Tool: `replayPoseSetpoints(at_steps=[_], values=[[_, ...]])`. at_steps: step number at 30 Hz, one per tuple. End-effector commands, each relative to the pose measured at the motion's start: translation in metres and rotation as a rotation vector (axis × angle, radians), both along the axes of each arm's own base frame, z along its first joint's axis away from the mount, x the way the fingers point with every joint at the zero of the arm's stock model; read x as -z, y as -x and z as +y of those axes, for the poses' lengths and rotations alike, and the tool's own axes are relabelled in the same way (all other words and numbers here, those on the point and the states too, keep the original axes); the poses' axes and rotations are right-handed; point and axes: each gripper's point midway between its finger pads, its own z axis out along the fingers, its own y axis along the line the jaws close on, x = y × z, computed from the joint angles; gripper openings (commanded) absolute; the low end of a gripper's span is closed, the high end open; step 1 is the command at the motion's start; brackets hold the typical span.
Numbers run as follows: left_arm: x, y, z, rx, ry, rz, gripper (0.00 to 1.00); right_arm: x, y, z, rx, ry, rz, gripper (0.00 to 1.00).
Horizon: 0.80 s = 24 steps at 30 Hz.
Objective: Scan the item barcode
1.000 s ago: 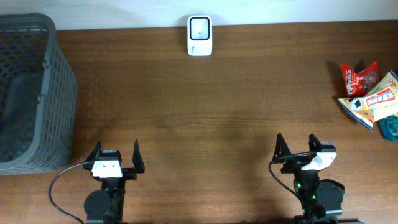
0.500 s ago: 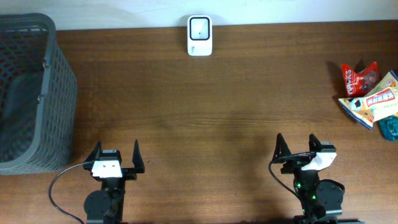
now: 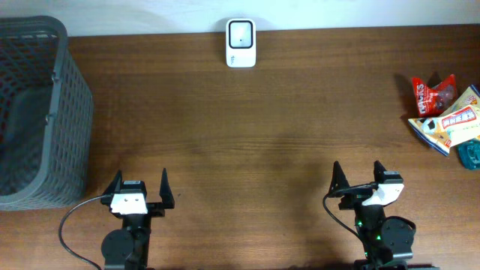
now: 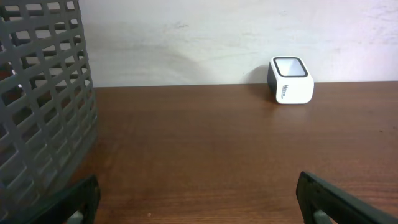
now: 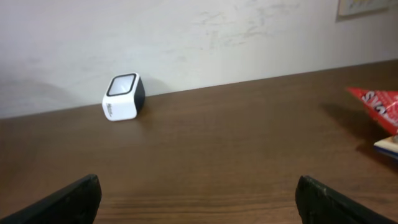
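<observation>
A grey mesh basket is seen at the tabletop's left edge, toward the far corner. At the near edge, left of centre, the left gripper is held with its 2 fingers spread wide and nothing between them. At the middle of the far edge, against the wall, a scanner is set: a small white box with rounded corners, dark sides, a square pale window on top and small dark lettering on its front. At the near edge, right of centre, the right gripper is likewise spread wide and empty. At the right edge 3 items are heaped, well apart from both grippers: a red packet with white lettering, a white and yellow packet with a red and blue label touching it, and a teal packet cut off by the frame.
</observation>
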Motion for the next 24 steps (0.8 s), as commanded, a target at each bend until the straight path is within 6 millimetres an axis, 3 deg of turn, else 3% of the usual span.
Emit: replayPoseSetpoints(at_steps=[1,24], values=[[0.0016,0.0000,-0.0016,0.011,0.008,-0.003,0.99,0.0036,0.0001,0.0003,-0.006,0.097,0.001,0.98],[0.0015,0.0000,-0.0016,0.011,0.008,-0.004,0.99,0.0032,0.0001,0.0014,-0.020,0.196,-0.007,0.98]])
